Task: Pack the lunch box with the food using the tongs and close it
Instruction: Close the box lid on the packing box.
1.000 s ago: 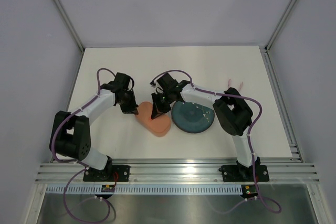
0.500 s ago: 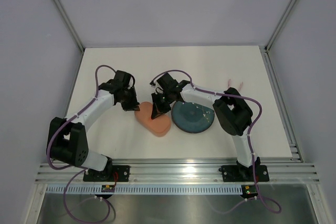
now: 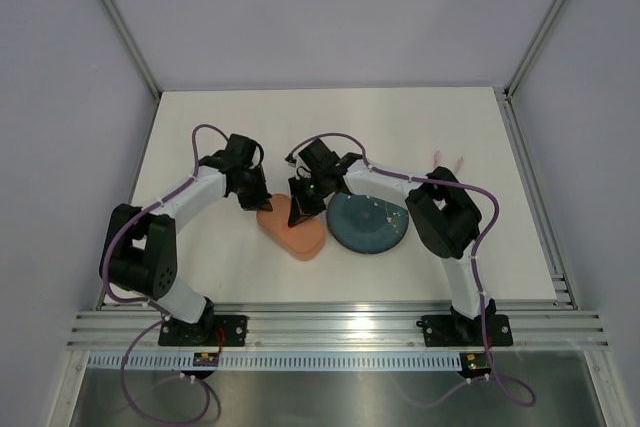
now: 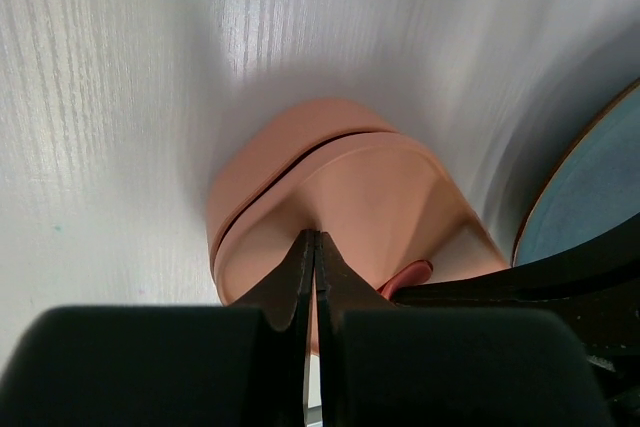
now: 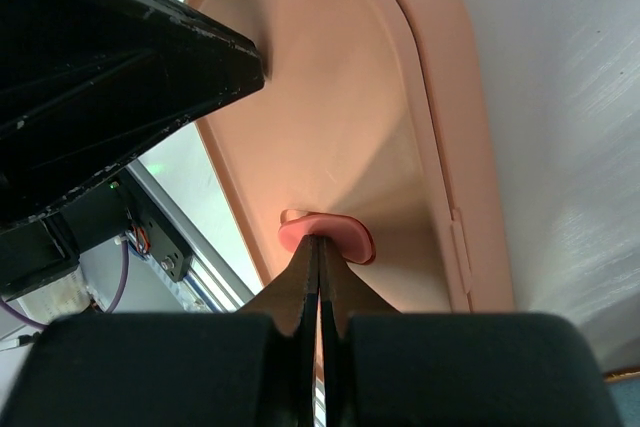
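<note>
The salmon-pink lunch box (image 3: pixel 296 233) lies on the white table with its lid (image 4: pixel 380 197) on top, sitting slightly askew over the base (image 4: pixel 262 152). My left gripper (image 4: pixel 315 238) is shut, its tips resting on the lid's left end. My right gripper (image 5: pixel 318 240) is also shut, its tips touching the small red tab (image 5: pixel 345 238) on the lid (image 5: pixel 330 107). In the top view both grippers, left (image 3: pixel 262 204) and right (image 3: pixel 298 218), meet over the box. The pale tongs (image 3: pixel 447 159) lie far right on the table. The food is hidden.
A round teal plate (image 3: pixel 368 222) sits right beside the box on its right, under the right arm's forearm; its edge (image 4: pixel 600 177) shows in the left wrist view. Metal rails run along the table's near edge and right side.
The left arm has shifted a little to the right, bringing its shut gripper onto the box's left end. The right arm and the box have not moved.
</note>
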### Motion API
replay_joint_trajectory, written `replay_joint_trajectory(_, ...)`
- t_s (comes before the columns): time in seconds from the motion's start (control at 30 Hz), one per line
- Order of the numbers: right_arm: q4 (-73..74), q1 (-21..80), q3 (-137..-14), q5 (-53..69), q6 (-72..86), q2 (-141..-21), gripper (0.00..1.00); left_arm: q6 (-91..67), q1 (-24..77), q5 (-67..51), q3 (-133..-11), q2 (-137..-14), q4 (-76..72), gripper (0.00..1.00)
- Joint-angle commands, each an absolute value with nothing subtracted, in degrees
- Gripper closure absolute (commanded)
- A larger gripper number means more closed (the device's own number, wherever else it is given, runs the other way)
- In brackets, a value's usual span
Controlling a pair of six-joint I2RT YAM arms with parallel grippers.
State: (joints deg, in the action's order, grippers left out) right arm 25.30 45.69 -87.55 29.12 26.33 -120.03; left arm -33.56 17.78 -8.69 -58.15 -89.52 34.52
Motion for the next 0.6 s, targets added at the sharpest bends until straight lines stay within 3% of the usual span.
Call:
replay_joint_trajectory(0.0,30.23,46.14,-86.04,23.47,23.47,-124.01,1.00,-34.71,17.93,-7.03,-56.25,-92.20,33.13,1.00)
replay_joint_trajectory(0.33,29.80,46.14,-85.78,23.64,23.47,-124.28,1.00,-33.40,18.02,-4.57,-64.33,-88.32,36.74,1.00)
replay_joint_trajectory(0.57,29.71,46.14,-86.04,23.82,23.47,-124.45,1.00,-34.27,17.93,-4.66,-60.30,-93.86,35.15,1.00)
